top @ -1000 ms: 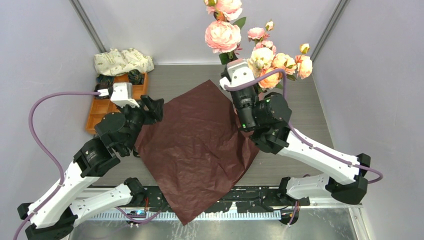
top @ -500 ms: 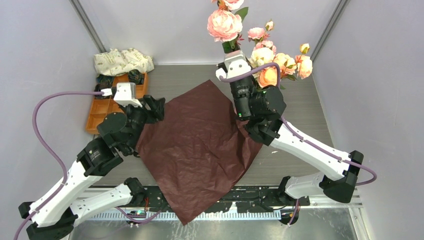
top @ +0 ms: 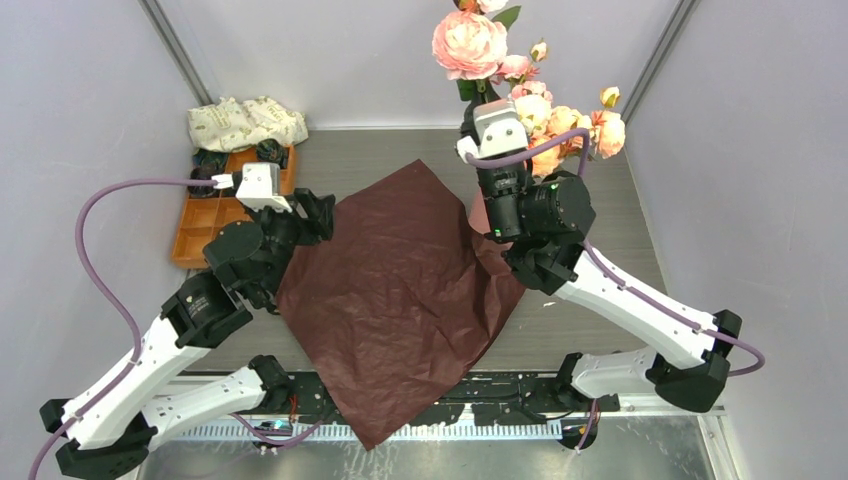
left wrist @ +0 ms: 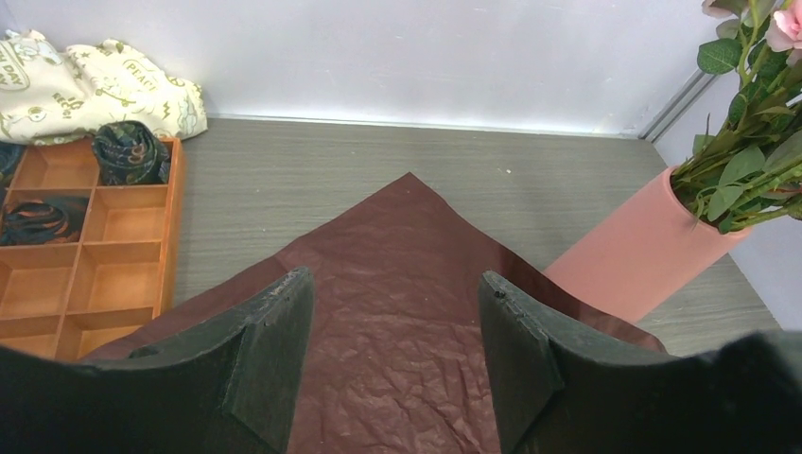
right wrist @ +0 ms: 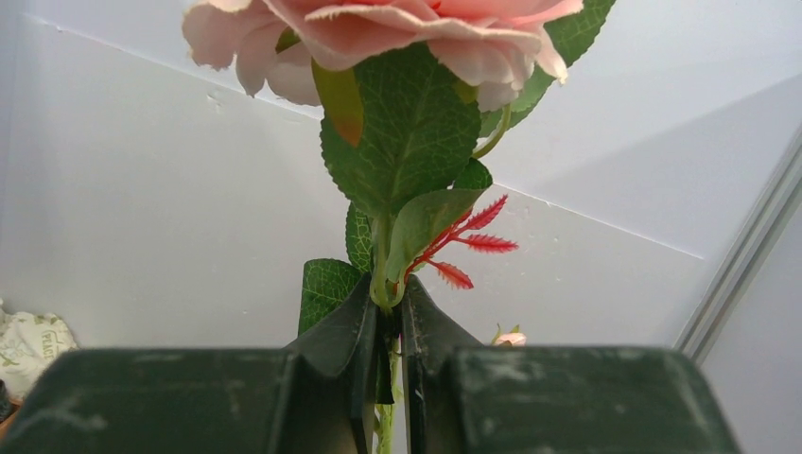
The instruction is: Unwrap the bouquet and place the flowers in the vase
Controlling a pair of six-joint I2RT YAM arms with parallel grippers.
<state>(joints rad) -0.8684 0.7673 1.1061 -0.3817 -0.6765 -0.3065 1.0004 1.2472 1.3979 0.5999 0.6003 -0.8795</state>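
Pinching one pink rose (right wrist: pixel 378 28) by its green stem, just under the leaves, the right hand (right wrist: pixel 386 317) was held raised near the far edge of the desk (top: pixel 370 155), fingers pressed together on the stem. The vase (left wrist: pixel 629 255) was stood toward the far right of the desk, touching the right corner of the maroon paper (top: pixel 395 290). Peach and pink flowers (top: pixel 565 125) were already set in it. The paper was laid open across the desk's middle, its near corner hung over the near edge. The left hand (left wrist: pixel 393 279) was held spread and empty above the paper's left part. An orange tray (top: pixel 205 215) and a cream cloth bundle (top: pixel 245 122) were seen at the far left corner.
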